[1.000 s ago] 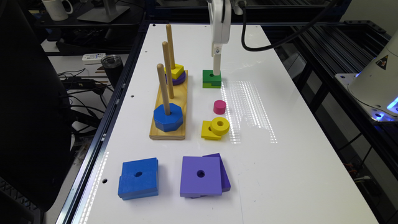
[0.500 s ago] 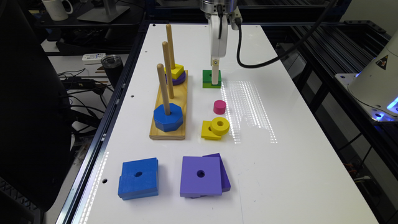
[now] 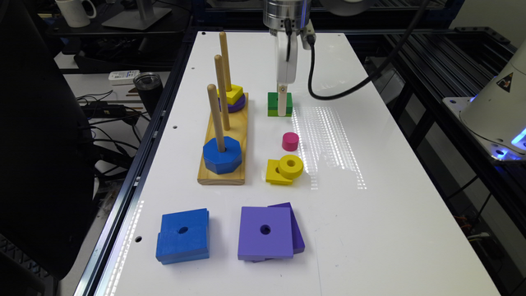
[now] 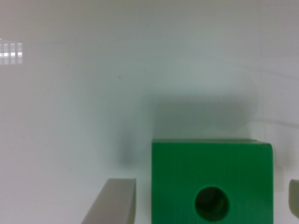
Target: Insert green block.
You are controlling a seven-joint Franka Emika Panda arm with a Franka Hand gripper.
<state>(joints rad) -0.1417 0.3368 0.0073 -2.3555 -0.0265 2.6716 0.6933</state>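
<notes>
Straddling green block (image 4: 211, 182) beside peg board (image 3: 222, 174): gripper (image 4: 205, 200) fingers apart, block not yet clamped; lift, insertion left

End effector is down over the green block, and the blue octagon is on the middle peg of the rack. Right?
Not quite. The end effector is down over the green block, but in the exterior view the blue octagon sits on the nearest peg of the rack, not the middle one. The middle peg is bare.
</notes>
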